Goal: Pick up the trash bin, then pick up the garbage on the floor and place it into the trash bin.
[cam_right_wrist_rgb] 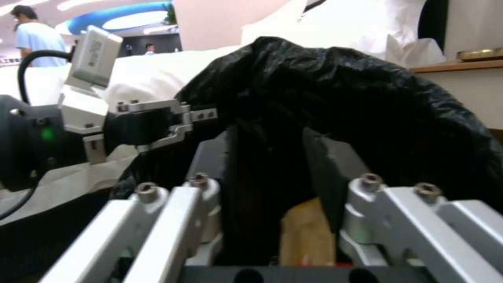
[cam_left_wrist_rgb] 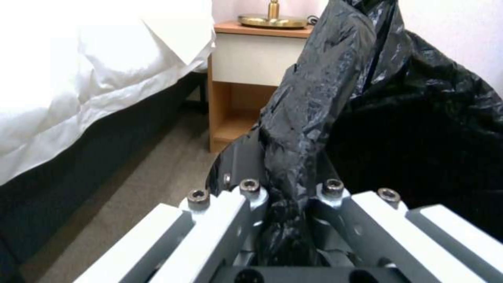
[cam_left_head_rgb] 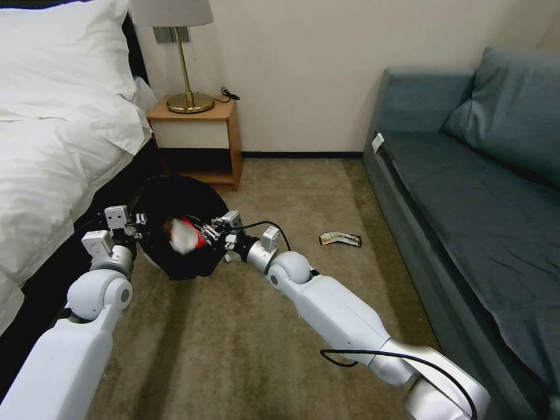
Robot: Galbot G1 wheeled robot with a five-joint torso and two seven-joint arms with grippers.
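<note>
I saw the big white bed (cam_left_head_rgb: 52, 134) on my left and the blue sofa (cam_left_head_rgb: 478, 192) on my right. The trash bin (cam_left_head_rgb: 181, 198) with its black bag hung above the brown floor (cam_left_head_rgb: 233, 350), near the little wooden night stand (cam_left_head_rgb: 198, 137). My left claw (cam_left_head_rgb: 135, 224) was pinched tight on the bin's bag at the rim. My right claw (cam_left_head_rgb: 211, 232) reached over the bin's mouth, and it was partly open, though I could not tell whether it was moving. A red-and-white packet (cam_left_head_rgb: 185, 235) sat at the bin's mouth by that claw. A flat wrapper (cam_left_head_rgb: 340, 238) lay on the floor near the sofa.
</note>
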